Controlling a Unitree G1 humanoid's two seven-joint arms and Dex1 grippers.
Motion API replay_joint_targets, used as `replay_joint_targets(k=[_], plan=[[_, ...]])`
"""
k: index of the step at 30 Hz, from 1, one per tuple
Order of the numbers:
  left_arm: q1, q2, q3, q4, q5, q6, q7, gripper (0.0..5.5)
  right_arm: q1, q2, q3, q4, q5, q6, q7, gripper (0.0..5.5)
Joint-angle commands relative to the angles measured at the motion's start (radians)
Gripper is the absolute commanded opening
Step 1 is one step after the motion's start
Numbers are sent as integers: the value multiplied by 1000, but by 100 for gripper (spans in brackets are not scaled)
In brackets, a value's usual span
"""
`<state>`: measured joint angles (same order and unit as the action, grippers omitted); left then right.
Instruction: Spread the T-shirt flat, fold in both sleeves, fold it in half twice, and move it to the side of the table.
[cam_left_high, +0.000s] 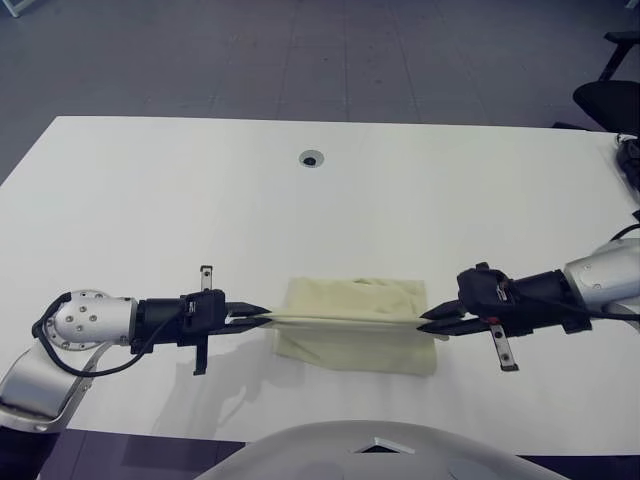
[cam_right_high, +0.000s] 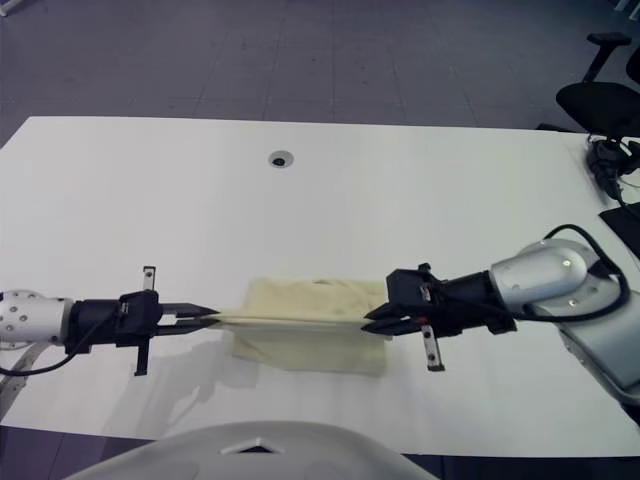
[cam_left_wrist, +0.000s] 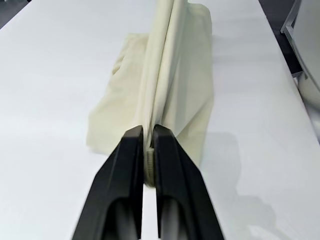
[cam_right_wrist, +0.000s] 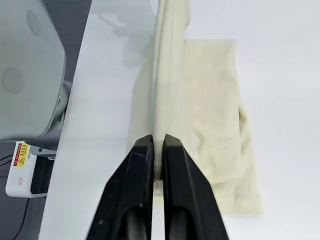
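- Starting on the left: the robot's black two-fingered left gripper (cam_left_high: 262, 315) sat low over the white rectangular table (cam_left_high: 150, 200), at about 9 o'clock from the shirt. It pointed straight toward 3 o'clock.
- Its fingers (cam_left_wrist: 125, 170) were squeezed almost together, pinching the left end of the shirt's raised edge. In the left wrist view a thin strip of cloth was caught in the slot between them.
- In the middle, the pale yellow fabric T-shirt (cam_left_high: 355, 345) was already folded down into a smallish rectangle-ish bundle. It sat near the front edge of the table, roughly at 6 o'clock from the small round grey cable hole (cam_left_high: 312, 158).
- One edge of the T-shirt was lifted and pulled into a tight, straight line running from one gripper to the other. The rest of the cloth draped down onto the table, some toward 12 o'clock and some toward 6 o'clock of that line.
- On the right, the black two-fingered right gripper (cam_left_high: 428, 322) was at 3 o'clock from the shirt, pointing back toward 9 o'clock.
- Its fingers (cam_right_wrist: 132, 180) were likewise clamped close, nipping the right end of that same stretched edge.
- Way over at about 2 o'clock, past the table's far right corner, a black office chair (cam_left_high: 610, 100) stood on the grey floor.
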<state>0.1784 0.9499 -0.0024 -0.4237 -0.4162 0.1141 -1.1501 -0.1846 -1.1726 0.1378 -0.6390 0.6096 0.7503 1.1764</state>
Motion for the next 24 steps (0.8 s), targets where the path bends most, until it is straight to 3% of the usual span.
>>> replay_joint_targets(k=[1,6,17,20,21,24], plan=[[-104,-30,-52,95,-4,58,-30,12,-88,37,110,105,-79,27,15,7],[-208,-86,-113,178,-12,110,-54,12,-135,85,191,201,-147,29,18,7],[-320,-232,-184,273,32,272,71,12,-173,226,202,342,-255,-6,-78,7],[-322,-253,-202,275,49,284,90,64,-172,281,208,381,-287,-9,-130,7],[-324,-260,-220,290,81,283,112,80,-166,295,214,393,-304,-7,-150,43],[-328,-291,-267,332,154,245,148,128,-141,325,206,395,-316,37,-197,85]])
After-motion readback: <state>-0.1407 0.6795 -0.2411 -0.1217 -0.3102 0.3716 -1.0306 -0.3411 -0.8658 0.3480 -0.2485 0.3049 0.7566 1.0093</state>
